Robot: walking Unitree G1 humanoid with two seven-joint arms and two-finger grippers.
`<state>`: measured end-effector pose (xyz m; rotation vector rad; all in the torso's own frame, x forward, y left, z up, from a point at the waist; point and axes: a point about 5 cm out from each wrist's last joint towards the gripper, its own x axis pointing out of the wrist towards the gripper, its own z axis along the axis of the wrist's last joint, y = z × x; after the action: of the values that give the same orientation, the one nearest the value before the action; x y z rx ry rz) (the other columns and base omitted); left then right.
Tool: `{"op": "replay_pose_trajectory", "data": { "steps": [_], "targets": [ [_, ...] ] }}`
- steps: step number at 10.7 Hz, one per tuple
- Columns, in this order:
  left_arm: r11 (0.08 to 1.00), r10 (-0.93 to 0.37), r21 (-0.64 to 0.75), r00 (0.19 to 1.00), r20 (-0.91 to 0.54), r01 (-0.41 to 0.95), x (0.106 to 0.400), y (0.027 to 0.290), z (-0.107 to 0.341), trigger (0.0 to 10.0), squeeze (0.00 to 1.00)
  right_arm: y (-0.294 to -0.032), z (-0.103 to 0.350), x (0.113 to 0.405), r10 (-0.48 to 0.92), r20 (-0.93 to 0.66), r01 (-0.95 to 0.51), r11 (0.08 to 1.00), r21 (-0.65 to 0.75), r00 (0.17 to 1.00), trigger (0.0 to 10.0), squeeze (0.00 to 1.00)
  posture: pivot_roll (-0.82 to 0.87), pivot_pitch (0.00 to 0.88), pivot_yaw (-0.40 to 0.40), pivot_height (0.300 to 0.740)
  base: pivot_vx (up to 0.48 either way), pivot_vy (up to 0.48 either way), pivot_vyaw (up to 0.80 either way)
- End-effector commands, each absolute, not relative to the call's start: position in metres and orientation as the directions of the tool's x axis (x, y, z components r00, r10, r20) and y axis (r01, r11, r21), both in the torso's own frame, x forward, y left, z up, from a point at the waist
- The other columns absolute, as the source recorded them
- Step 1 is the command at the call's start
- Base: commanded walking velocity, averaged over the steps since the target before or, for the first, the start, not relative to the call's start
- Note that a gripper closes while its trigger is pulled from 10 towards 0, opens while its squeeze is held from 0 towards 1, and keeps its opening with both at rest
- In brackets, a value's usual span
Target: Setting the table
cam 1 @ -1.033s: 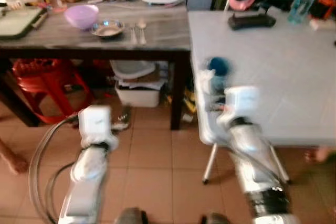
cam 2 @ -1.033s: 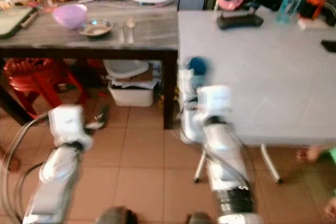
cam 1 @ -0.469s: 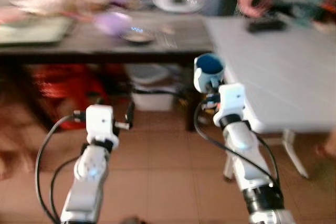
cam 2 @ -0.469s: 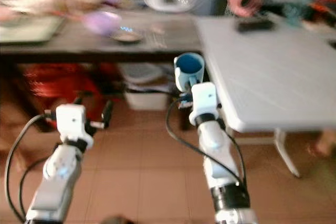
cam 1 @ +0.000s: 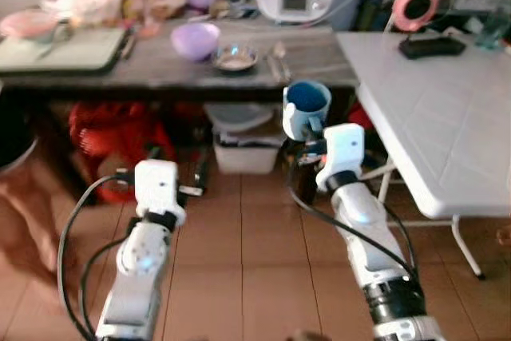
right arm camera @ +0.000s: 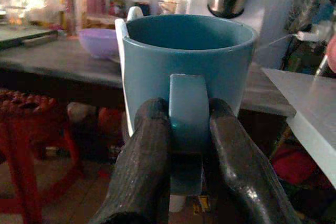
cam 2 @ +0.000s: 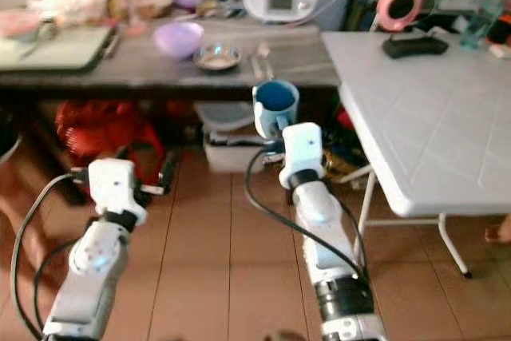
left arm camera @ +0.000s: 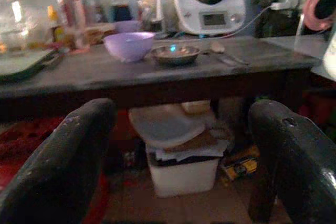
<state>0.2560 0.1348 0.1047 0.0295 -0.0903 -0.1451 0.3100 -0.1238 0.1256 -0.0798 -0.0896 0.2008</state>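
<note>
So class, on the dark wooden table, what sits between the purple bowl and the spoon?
A small metal dish lies between the purple bowl and the spoon on the dark table; the left eye view shows it best.

Blue mug (right arm camera: 189, 72), lilac bowl (cam 1: 195, 39), white folding table (cam 1: 431, 117).

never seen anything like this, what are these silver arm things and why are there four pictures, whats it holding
It is a humanoid robot setting a table. Two pictures come from cameras on its head, looking down at its own arms; two come from cameras on its wrists. The right gripper pinches the handle of a blue mug, seen close up in the right wrist view. The left gripper is open, holding nothing. Ahead, a dark table carries a purple bowl, a metal dish and a spoon. A white table stands to the right.
</note>
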Motion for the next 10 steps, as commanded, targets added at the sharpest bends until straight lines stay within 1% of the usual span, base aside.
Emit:
{"op": "replay_pose_trajectory", "data": {
  "steps": [1, 2, 5, 7, 8, 9, 10],
  "targets": [
    [0.989, -0.146, 0.044, 0.984, 0.103, 0.142, 0.256, 0.132, 0.109, 10.0, 0.00, -0.128, 0.134, 0.314, 0.191, 0.113, -0.183, 0.980, -0.082, 0.975, 10.0, 0.00, 0.09, 0.003, 0.005, 0.740, 0.480, 0.000, 0.00],
    [0.988, -0.150, 0.061, 0.982, 0.116, 0.144, 0.256, 0.133, 0.113, 10.0, 0.00, -0.127, 0.138, 0.317, 0.192, 0.119, -0.184, 0.980, -0.074, 0.974, 10.0, 0.00, 0.09, 0.014, 0.003, 0.740, 0.480, 0.000, 0.00],
    [0.989, -0.147, 0.040, 0.982, 0.122, 0.143, 0.255, 0.132, 0.114, 10.0, 0.00, -0.123, 0.144, 0.317, 0.202, 0.140, -0.195, 0.979, -0.061, 0.969, 10.0, 0.00, 0.08, 0.034, 0.009, 0.740, 0.480, 0.000, 0.00],
    [0.983, -0.182, 0.051, 0.976, 0.121, 0.177, 0.253, 0.125, 0.114, 10.0, 0.00, -0.124, 0.142, 0.314, 0.205, 0.127, -0.200, 0.978, -0.055, 0.970, 10.0, 0.00, 0.07, 0.046, 0.012, 0.740, 0.480, 0.000, 0.00],
    [0.978, -0.200, 0.081, 0.971, 0.134, 0.191, 0.253, 0.123, 0.116, 10.0, 0.00, -0.125, 0.143, 0.314, 0.204, 0.134, -0.197, 0.978, -0.064, 0.970, 10.0, 0.00, 0.07, 0.050, 0.013, 0.740, 0.480, 0.000, 0.00],
    [0.977, -0.207, 0.076, 0.969, 0.134, 0.198, 0.253, 0.121, 0.117, 10.0, 0.00, -0.125, 0.144, 0.314, 0.207, 0.143, -0.196, 0.977, -0.084, 0.968, 10.0, 0.00, 0.07, 0.049, 0.013, 0.740, 0.480, 0.000, 0.00],
    [0.975, -0.219, 0.080, 0.966, 0.135, 0.209, 0.252, 0.119, 0.117, 10.0, 0.00, -0.123, 0.146, 0.314, 0.208, 0.149, -0.198, 0.977, -0.082, 0.967, 10.0, 0.00, 0.07, 0.052, 0.012, 0.740, 0.480, 0.000, 0.44]
  ]
}}
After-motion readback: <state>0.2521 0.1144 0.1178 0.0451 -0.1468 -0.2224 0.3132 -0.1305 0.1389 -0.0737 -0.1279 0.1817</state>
